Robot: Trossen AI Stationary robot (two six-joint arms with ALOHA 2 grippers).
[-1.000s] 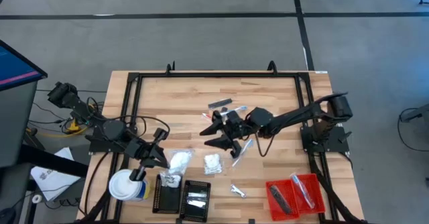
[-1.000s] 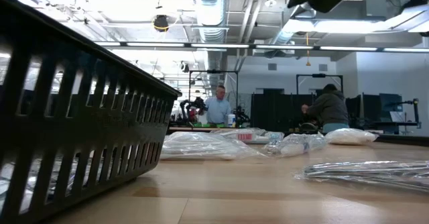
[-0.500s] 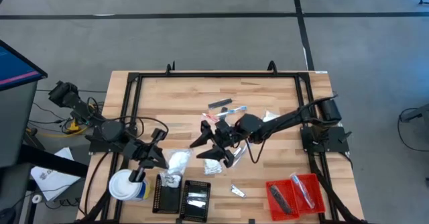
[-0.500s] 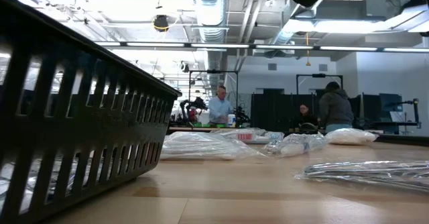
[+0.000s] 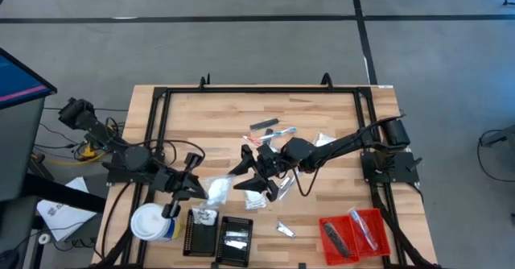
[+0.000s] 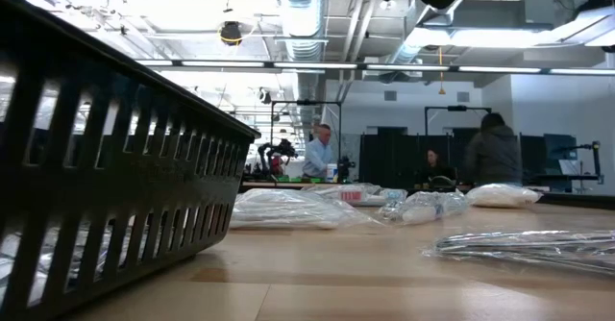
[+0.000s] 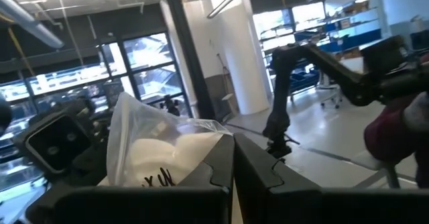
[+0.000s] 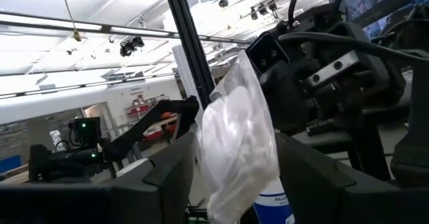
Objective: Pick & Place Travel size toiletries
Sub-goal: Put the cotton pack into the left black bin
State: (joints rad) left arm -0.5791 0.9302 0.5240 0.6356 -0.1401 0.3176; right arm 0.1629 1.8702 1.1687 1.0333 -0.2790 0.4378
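Two dark arms worked over the wooden table (image 5: 338, 100), whose bare planks ran toward twelve o'clock. Next in size, the white-topped canister (image 5: 151, 223) stood at about eight o'clock, with the black ribbed trays (image 5: 219, 237) at six and the red tray (image 5: 358, 233) at four, the latter holding a few sticks. From nine o'clock the left gripper (image 5: 191, 187) reached in with its fingers pressed together, pinching a white puffy packet (image 5: 217, 190) that was raised off the wood just beside the canister; the left wrist view showed that packet (image 7: 157, 147) clamped between the dark fingers. From three o'clock the right gripper (image 5: 259, 182) hung near the table's middle, fingers parted and empty before the same white packet (image 8: 236, 140), which the right wrist view showed dangling ahead of them. Loose toiletries lay around it: a dark grey bar (image 5: 263, 126) and thin sticks (image 5: 282, 131) toward twelve, a silvery sachet (image 5: 285, 229) toward five. At table height, clear-wrapped packets (image 6: 288, 209) lay on the wood.
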